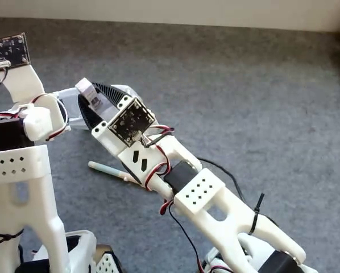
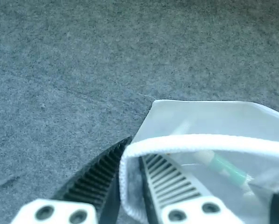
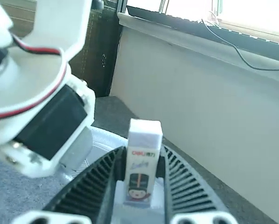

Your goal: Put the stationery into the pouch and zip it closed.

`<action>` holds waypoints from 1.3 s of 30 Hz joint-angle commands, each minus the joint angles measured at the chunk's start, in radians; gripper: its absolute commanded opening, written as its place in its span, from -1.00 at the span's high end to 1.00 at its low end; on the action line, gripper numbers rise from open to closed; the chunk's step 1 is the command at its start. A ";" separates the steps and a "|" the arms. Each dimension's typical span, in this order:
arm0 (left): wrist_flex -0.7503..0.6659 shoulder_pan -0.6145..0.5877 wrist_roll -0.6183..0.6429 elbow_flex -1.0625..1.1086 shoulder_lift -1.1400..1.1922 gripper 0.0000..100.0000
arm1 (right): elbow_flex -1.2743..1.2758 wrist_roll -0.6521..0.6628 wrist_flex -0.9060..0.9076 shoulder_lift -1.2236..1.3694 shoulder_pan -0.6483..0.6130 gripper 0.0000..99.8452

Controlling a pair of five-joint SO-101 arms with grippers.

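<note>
Right gripper (image 3: 142, 151) is clamped on the eraser (image 3: 142, 133), upright, with its end sticking out past the jaws. Left gripper (image 2: 137, 150) is pinched on the rim of the white pouch (image 2: 214, 116), holding the mouth open over by the left edge of the grey surface (image 1: 261, 85). One green-banded pen (image 2: 223, 169) is inside. Risks as I see it: the eraser clips the rim and drops outside, or it drags that thin fold out of the left pinch and the mouth collapses. The two grippers sit very close and could knock. Second pen (image 1: 110, 170) lies loose under the right arm (image 1: 204, 193) toward the near edge, and the arm could sweep it away.
</note>
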 commanded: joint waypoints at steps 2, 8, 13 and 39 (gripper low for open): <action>-0.006 0.008 0.006 0.024 0.001 0.99 | -0.004 0.011 0.081 -0.030 0.004 0.70; -0.006 0.008 0.006 0.024 0.001 0.99 | -0.005 0.011 0.088 -0.031 0.004 0.70; -0.021 0.007 0.006 0.031 0.005 0.98 | 0.002 0.011 0.091 -0.111 0.004 0.70; -0.035 0.007 0.006 0.039 0.002 0.98 | 0.004 0.009 0.630 -0.456 0.005 0.70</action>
